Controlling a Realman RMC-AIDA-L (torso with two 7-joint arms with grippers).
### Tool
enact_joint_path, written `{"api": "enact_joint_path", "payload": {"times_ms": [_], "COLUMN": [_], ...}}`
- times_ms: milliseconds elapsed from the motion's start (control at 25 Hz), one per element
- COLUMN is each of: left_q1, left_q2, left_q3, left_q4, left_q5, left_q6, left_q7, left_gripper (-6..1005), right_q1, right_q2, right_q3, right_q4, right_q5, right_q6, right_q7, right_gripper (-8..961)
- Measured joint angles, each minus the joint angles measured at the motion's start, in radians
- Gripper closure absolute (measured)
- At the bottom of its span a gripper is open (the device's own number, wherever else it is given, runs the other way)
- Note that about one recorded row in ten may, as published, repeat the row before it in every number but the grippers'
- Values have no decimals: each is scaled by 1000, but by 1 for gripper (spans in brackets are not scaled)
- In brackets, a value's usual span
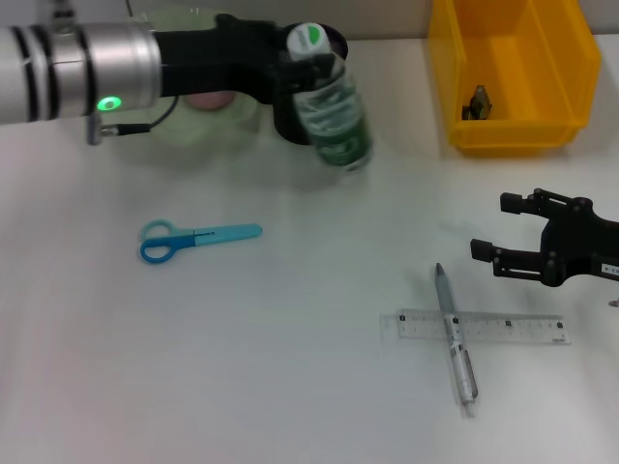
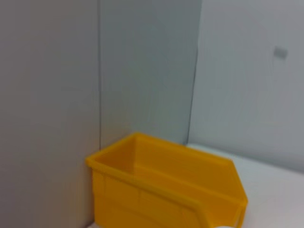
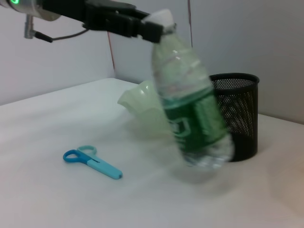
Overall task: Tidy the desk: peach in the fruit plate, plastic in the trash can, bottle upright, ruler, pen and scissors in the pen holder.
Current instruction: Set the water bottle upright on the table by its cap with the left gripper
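My left gripper [image 1: 302, 60] is shut on the neck of the clear bottle [image 1: 334, 111], just under its white cap. The bottle [image 3: 194, 118] tilts, base toward the desk [image 1: 309, 387], right in front of the black mesh pen holder [image 3: 240, 111]. Behind my left arm, the peach [image 1: 208, 99] lies in the pale green fruit plate [image 1: 189, 130]. Blue scissors [image 1: 198, 239] lie at the left. The pen [image 1: 455, 338] lies across the clear ruler [image 1: 503, 329] at the right. My right gripper [image 1: 488, 226] hangs open just above and right of them, holding nothing.
The yellow trash can [image 1: 513, 82] stands at the back right with a small dark crumpled piece [image 1: 477, 103] inside; the left wrist view shows the trash can [image 2: 166, 185] against a grey wall. Bare desk lies between the scissors and the pen.
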Motion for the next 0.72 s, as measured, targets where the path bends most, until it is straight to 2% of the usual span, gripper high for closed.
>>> {"api": "enact_joint_path", "payload": {"times_ms": [280, 400, 440, 520, 560, 600, 640, 680, 720], "left_q1": [96, 102, 113, 113, 123, 123, 143, 143, 157], "left_q2": [3, 3, 3, 3, 5, 5, 9, 9, 15], "left_q3": [-125, -151, -205, -205, -254, -254, -326, -326, -367], "left_q4": [-24, -33, -52, -52, -67, -67, -78, -78, -81], "left_q5": [-135, -138, -139, -139, -140, -140, -140, -140, -141], "left_q6": [108, 129, 177, 177, 224, 224, 283, 283, 327], "left_q7": [105, 115, 134, 134, 151, 151, 169, 169, 177], "left_gripper": [553, 553, 553, 553, 553, 554, 554, 554, 554], "right_q1": [3, 8, 11, 15, 15, 16, 16, 16, 16], "right_q2": [8, 10, 10, 10, 10, 10, 11, 11, 11], "right_q3": [-2, -3, -3, -3, -3, -3, -3, -3, -3], "right_q4": [-2, -4, -4, -1, -1, -2, -2, -2, -4], "right_q5": [-1, -1, -1, -2, -2, -3, -3, -3, -3], "right_q6": [1, -2, -3, -3, -3, -3, -3, -3, -4], "right_q7": [0, -2, -2, -2, -2, -2, -2, -2, -2], "right_gripper": [114, 114, 114, 114, 114, 114, 113, 113, 113]}}
